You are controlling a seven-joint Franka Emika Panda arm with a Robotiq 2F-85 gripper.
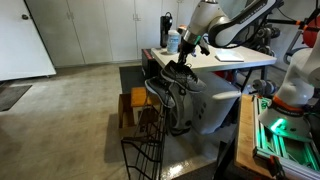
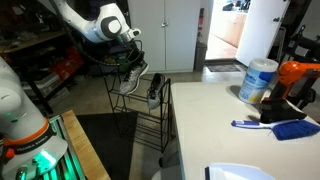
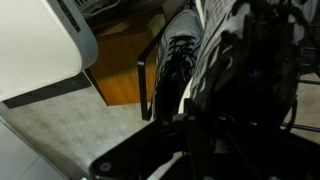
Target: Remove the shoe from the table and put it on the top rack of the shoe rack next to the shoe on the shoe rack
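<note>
Shoe [image 1: 182, 70] hangs in the clenched end effector [image 1: 184, 63], clear of the white table [image 1: 225, 58] and just above the top tier of the wire shoe rack [image 1: 149, 138]. In an exterior view a second sneaker [image 2: 155, 88] lies on that top tier, beside the end effector [image 2: 128, 58]. The wrist view shows a laced grey sneaker [image 3: 175, 55] against a dark bar, with the wooden stool [image 3: 125, 72] beyond. A white and blue bottle [image 2: 258, 80] stands on the table [image 2: 215, 125].
</note>
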